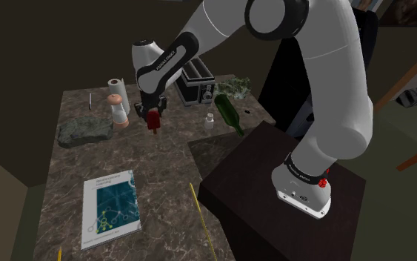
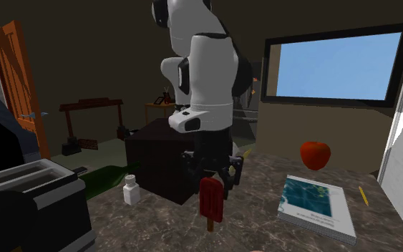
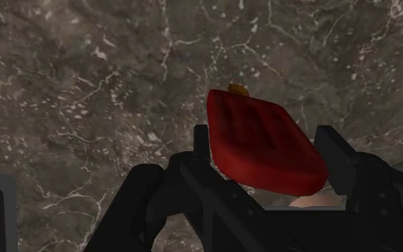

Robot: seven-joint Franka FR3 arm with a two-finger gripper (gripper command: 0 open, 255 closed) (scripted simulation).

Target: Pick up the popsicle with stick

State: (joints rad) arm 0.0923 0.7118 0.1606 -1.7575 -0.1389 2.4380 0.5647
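One white arm [image 1: 325,81] dominates the shoulder view, rising off its dark box stand [image 1: 258,178] at 4 o'clock and sweeping over to 10 o'clock above the marbled brown table [image 1: 162,170]. Reading the clock from the gripper in that view: a black toaster [image 1: 197,78] sits at 1 o'clock at the far edge, a blue-covered book [image 1: 110,207] lies flat at 7 o'clock, and a grey-green rock [image 1: 84,132] rests at 9 o'clock. A green bottle [image 1: 229,113] lies tipped over at 3 o'clock, and a small grinder [image 1: 119,111] stands upright just beside at 9 o'clock. And the black gripper [image 1: 152,113] has it: the jaws are clenched on the red popsicle [image 3: 264,143], fingers [image 3: 202,143] pressed to both sides. It hangs over the marble with its stick [image 3: 237,89] pointing down.
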